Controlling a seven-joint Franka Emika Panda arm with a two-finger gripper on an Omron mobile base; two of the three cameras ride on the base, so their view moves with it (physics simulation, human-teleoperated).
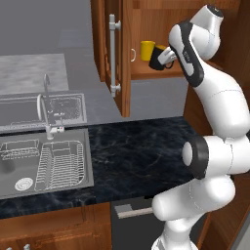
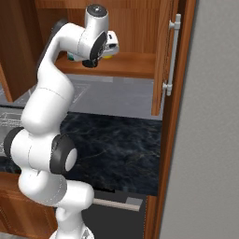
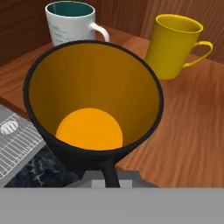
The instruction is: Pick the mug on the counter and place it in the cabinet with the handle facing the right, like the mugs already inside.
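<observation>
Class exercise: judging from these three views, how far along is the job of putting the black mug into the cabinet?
Done: the small black mug with the orange inside is off the black marble counter and up at the reddish-brown wooden cabinet. In hand: the gripper holds it at the shelf's front edge, near the yellow mug and white mug. Left: setting it down, handle to the right, and letting go.
</observation>
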